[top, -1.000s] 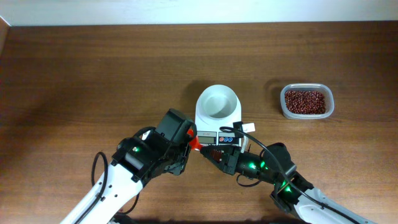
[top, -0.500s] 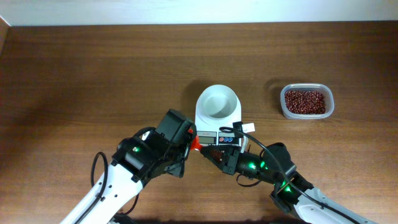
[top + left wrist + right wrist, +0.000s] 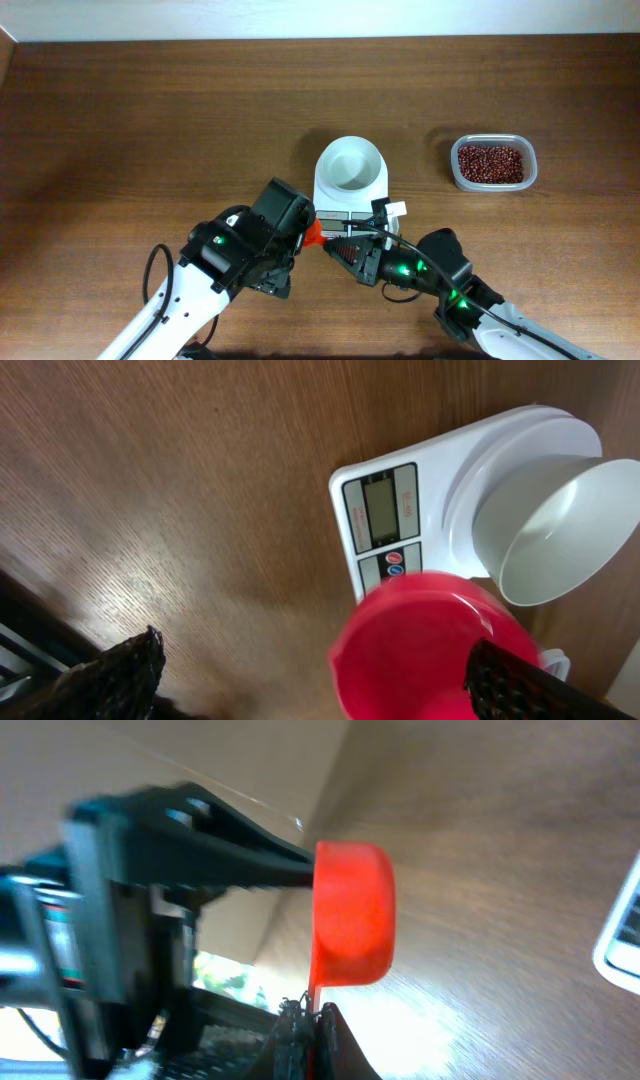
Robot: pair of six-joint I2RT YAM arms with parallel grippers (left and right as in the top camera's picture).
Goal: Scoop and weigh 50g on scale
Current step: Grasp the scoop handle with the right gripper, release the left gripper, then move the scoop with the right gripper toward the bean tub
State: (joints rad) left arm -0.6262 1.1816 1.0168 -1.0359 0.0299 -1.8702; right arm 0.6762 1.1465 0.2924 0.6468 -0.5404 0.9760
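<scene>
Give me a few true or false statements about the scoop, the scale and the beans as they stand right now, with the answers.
1. The bowl on the scale is empty. True.
2. The red scoop is heaped with beans. False: the left wrist view shows its cup empty.
3. The left pincer is clamped on the scoop. False: its jaws stand wide apart on either side of the cup.
4. The right pincer grips the scoop by its handle. True.
5. The tub of red beans sits on the right arm's side of the scale, apart from it. True.
</scene>
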